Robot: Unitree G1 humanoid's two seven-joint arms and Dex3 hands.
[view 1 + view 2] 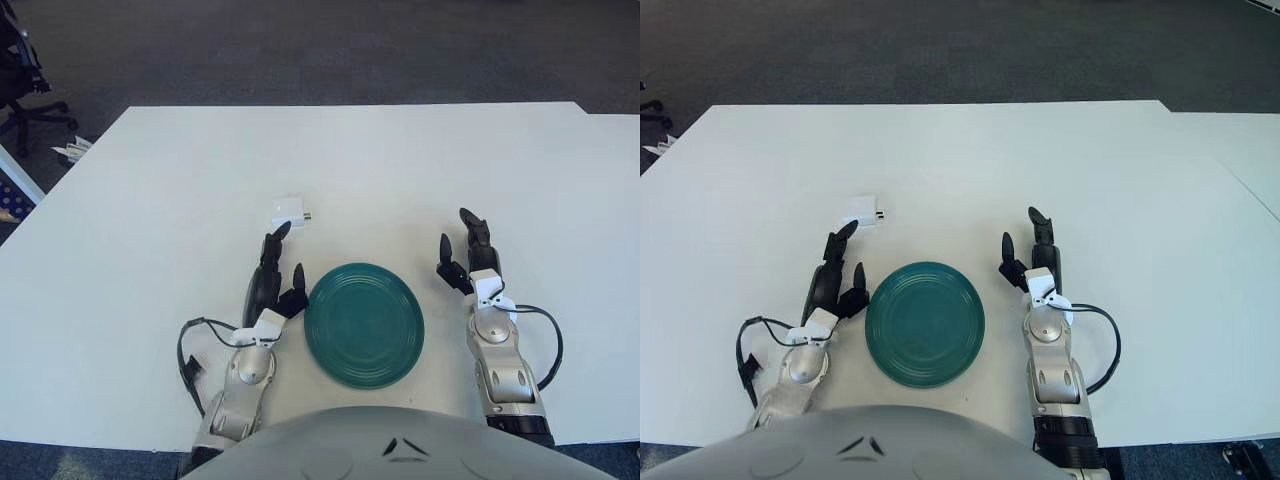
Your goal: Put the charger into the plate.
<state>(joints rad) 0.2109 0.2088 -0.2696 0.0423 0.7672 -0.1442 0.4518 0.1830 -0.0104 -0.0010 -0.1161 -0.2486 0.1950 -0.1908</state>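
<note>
Plainly the reach-and-grasp step is in hand: the charger (289, 211), a small white block with a short metal plug on the side nearer the plate, lies flat on the white worktop (140, 200) beyond and to the left of the green plate (364, 324), apart from its rim, and nothing holds it yet. The left hand (275, 282) shows just left of the plate's rim, its dark fingers (280, 232) spread and holding nothing, the longest one stretched away from the plate toward the charger, with its tip just short of the white block; whether tip and charger touch, I cannot tell. The right hand (470, 256) shows on the far side of the plate from the left hand, well clear of the rim, fingers loosely open and holding nothing, seemingly idle. The plate holds nothing. By my judgement the next move calls for the left hand to go a little farther from the plate, close its fingers around the charger's sides, lift it, carry it back over the rim and let go above the plate's middle; the block is small and low, so a pinch could skid it across the smooth surface. The robot's own body hides the worktop edge nearest the plate and both forearms' lower ends, and the charger's underside cannot be made out
</note>
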